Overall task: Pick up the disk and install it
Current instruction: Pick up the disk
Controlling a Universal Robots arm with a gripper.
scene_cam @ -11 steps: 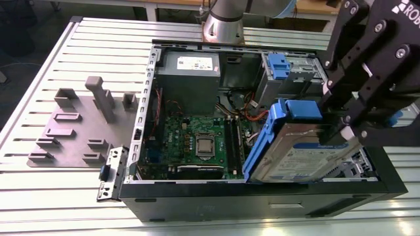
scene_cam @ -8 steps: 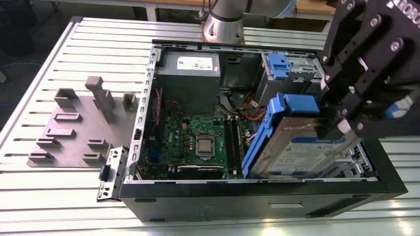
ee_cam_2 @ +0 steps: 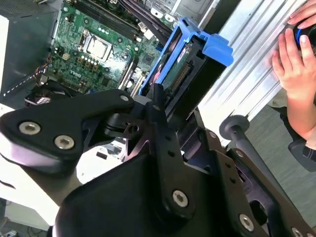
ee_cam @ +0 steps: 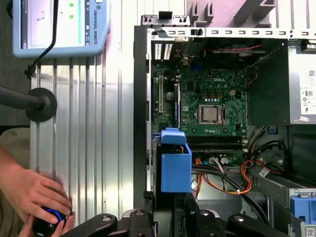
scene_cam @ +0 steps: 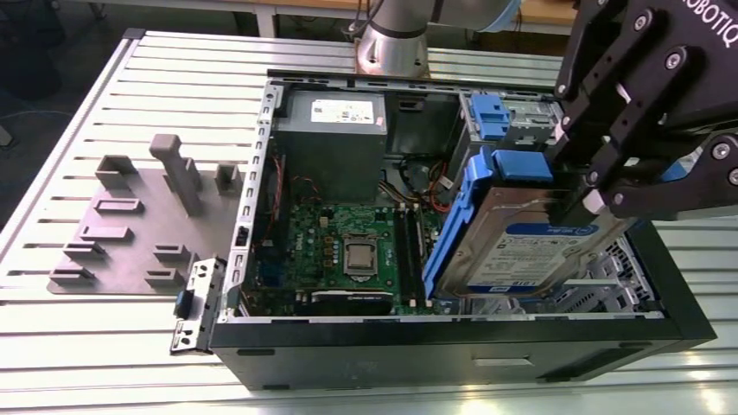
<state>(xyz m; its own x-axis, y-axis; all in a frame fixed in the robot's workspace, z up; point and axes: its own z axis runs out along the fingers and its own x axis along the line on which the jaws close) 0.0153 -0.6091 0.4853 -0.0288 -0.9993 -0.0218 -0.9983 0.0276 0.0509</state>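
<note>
disk point(scene_cam: 524, 251) tilted over open computer case point(scene_cam: 461, 346), its upper end clamped in tool point(scene_cam: 582, 201)

We logged: disk point(scene_cam: 524, 251), silver, with white-and-blue label and blue carrier frame; end effector point(scene_cam: 573, 203), black; motherboard point(scene_cam: 346, 238), green; computer case point(scene_cam: 438, 350), black; power supply point(scene_cam: 332, 138), grey with white sticker; cables point(ee_cam: 219, 181), red and orange; counter point(scene_cam: 138, 78), pale silver, ribbed in parallel grooves.
</note>
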